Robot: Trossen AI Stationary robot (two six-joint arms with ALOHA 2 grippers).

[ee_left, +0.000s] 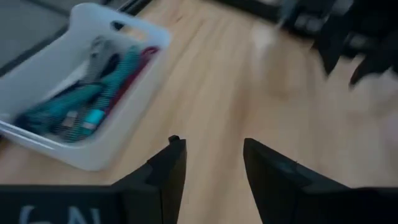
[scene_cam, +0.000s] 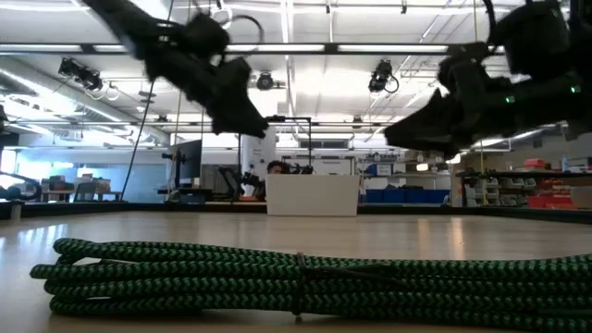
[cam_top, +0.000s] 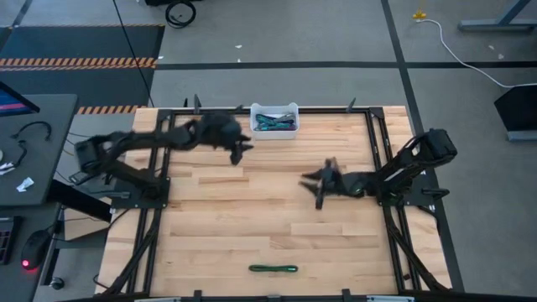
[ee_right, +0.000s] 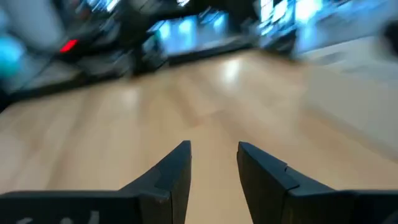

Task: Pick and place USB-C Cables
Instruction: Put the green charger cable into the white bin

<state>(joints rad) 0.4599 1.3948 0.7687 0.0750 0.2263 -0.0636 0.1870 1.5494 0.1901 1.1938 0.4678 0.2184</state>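
Note:
A white bin (cam_top: 275,120) stands at the table's far edge, middle, and holds several USB-C cables (ee_left: 87,99) in teal, red and grey. One green braided cable bundle (cam_top: 273,268) lies flat on the wood near the front edge; it fills the foreground of the low view (scene_cam: 296,273). My left gripper (cam_top: 242,151) hovers just near-left of the bin, open, nothing between its fingers (ee_left: 211,149). My right gripper (cam_top: 312,190) hangs over the table's right half, pointing left, open and empty (ee_right: 211,152).
Bare wooden tabletop (cam_top: 252,218) lies between the bin and the green bundle. Black frame rails (cam_top: 377,151) run along the table's sides. A desk with a mouse and cords (cam_top: 25,168) stands off the left edge.

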